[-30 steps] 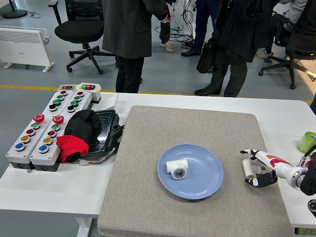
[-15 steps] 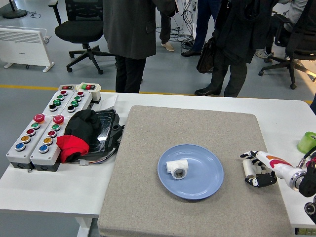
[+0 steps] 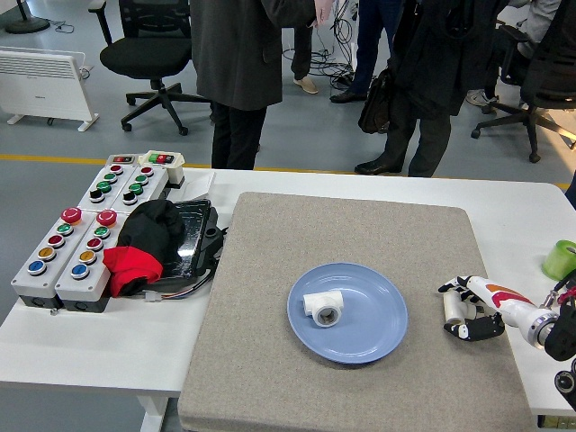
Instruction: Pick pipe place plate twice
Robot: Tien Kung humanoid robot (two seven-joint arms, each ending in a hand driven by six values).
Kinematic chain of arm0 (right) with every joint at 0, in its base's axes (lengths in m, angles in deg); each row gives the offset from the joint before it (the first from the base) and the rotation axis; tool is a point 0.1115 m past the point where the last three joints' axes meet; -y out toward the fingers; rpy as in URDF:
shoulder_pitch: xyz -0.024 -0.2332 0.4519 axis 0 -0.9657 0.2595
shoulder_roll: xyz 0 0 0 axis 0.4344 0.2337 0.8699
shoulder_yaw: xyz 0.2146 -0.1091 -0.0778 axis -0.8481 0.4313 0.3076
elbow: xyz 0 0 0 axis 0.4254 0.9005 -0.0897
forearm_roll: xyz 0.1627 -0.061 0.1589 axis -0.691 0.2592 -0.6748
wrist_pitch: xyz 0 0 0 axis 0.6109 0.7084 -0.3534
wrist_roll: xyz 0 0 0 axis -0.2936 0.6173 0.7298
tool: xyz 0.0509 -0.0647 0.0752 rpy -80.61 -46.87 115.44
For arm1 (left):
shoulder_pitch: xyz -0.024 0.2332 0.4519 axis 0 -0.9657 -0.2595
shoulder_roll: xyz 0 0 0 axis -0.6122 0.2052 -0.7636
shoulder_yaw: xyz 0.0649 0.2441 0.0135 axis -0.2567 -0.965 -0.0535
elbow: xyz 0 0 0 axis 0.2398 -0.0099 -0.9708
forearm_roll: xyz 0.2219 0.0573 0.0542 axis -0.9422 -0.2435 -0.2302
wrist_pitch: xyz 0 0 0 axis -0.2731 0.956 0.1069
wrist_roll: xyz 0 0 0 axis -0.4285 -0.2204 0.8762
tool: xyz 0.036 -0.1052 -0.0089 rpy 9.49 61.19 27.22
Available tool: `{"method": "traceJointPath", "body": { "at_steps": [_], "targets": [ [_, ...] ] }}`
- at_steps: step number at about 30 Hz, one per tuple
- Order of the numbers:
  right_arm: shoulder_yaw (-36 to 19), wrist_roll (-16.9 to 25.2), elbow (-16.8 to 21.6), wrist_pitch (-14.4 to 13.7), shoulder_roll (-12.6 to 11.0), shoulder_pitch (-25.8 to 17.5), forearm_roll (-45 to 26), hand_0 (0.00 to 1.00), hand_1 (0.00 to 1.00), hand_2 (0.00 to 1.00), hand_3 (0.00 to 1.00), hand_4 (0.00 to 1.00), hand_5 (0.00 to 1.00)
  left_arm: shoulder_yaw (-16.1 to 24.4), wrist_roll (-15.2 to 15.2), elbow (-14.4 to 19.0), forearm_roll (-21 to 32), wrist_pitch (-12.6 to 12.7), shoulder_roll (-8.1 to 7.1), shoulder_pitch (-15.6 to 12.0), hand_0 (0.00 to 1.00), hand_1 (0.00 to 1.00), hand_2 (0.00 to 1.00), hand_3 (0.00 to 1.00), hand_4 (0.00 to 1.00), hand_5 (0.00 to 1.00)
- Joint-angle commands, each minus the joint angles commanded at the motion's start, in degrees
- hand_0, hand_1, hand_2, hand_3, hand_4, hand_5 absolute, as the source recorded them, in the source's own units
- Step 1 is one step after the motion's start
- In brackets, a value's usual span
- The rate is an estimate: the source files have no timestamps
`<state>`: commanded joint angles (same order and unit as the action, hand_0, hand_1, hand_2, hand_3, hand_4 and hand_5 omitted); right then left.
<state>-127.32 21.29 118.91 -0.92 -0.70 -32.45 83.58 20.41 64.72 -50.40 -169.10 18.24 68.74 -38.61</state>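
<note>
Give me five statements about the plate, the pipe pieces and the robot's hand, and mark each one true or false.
1. A white pipe fitting lies on the blue plate. True.
2. The right hand is closed around a white pipe piece. True.
3. That pipe piece is over the plate. False: it is to the plate's right, above the grey mat.
4. The plate sits on the bare white table. False: it sits on the mat.
5. The left hand is reaching for the plate. False: it is not in view.

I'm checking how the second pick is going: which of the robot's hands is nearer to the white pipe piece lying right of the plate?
Right. The right hand is at the white pipe piece, its fingers curled around it, on the mat right of the blue plate. The left hand is out of view.
</note>
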Motion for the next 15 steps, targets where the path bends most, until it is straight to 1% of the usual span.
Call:
{"method": "traceJointPath", "body": {
  "at_steps": [6,10,11,12,15],
  "targets": [
    [-0.78,0.25,2.25,-0.52,-0.31,-0.10,-0.09,0.380,0.499,0.579,0.730,0.683,0.308,0.01,0.03,0.00,-0.01,-0.01,0.00,0.15,0.723,0.747,0.700,0.647,0.404,0.998],
    [-0.86,0.24,4.66,-0.65,-0.54,-0.16,-0.20,0.380,0.499,0.579,0.730,0.683,0.308,0.02,0.04,0.00,-0.03,-0.03,0.00,0.22,0.723,0.747,0.700,0.647,0.404,0.998],
    [-0.76,0.20,5.94,-0.59,-0.64,-0.23,-0.41,0.371,0.494,0.577,0.727,0.671,0.296,0.03,0.03,0.00,-0.07,-0.04,0.01,0.24,0.723,0.747,0.700,0.647,0.405,0.998],
    [-0.74,0.19,6.21,-0.58,-0.66,-0.25,-0.44,0.371,0.494,0.577,0.727,0.671,0.296,0.04,0.03,0.00,-0.08,-0.04,0.01,0.25,0.723,0.747,0.700,0.647,0.405,0.998],
    [-0.28,0.04,8.81,-0.34,-0.84,-0.52,-1.43,0.371,0.494,0.577,0.727,0.671,0.296,0.05,0.04,0.00,-0.10,-0.06,-0.02,0.28,0.723,0.747,0.700,0.647,0.405,0.998]
  ]
}}
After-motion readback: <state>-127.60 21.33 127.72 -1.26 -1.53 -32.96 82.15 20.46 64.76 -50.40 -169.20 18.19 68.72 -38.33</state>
